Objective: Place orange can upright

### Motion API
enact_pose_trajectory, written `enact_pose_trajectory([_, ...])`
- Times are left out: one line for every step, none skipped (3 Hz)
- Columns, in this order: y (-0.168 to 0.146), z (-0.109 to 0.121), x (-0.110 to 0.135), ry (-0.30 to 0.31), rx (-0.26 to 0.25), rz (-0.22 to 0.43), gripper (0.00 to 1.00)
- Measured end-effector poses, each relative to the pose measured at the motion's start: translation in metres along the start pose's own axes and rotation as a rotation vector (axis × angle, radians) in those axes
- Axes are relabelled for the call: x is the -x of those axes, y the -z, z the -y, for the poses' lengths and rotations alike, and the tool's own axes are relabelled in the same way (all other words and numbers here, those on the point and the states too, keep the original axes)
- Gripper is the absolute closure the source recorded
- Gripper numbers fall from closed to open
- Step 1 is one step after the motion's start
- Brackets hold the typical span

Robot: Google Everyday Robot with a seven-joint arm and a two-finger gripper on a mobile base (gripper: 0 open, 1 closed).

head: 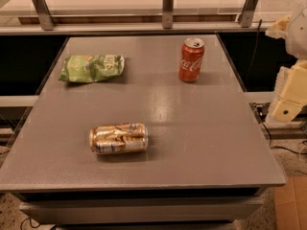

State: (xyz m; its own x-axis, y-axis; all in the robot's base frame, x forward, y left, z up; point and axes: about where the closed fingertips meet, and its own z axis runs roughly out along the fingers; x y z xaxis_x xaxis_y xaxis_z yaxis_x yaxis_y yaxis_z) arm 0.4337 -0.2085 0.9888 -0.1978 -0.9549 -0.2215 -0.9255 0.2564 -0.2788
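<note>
The orange can (118, 138) lies on its side on the table (201, 147), toward 7 o'clock. A red can (191, 60) stands at 1 o'clock, a green bag (92, 67) at 11. The gripper (289, 97) hangs off the table at 3 o'clock, well apart; how open it is I cannot tell

Orange can (119, 138) lying on its side on the desk (201, 147)
The shiny orange-gold can, banded in whitish silver with swirled markings, is resting on the near-left part of the desk (its ends are pointing left and right); the gripper (289, 97) is hanging beyond the right edge, well apart from it.
</note>
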Motion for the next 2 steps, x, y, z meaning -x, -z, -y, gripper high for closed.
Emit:
enact_pose_trajectory([0.003,-0.019,0.020,0.054,0.032,0.020,0.00])
enact_pose_trajectory([0.005,-0.044,0.048,0.149,0.056,0.025,0.00])
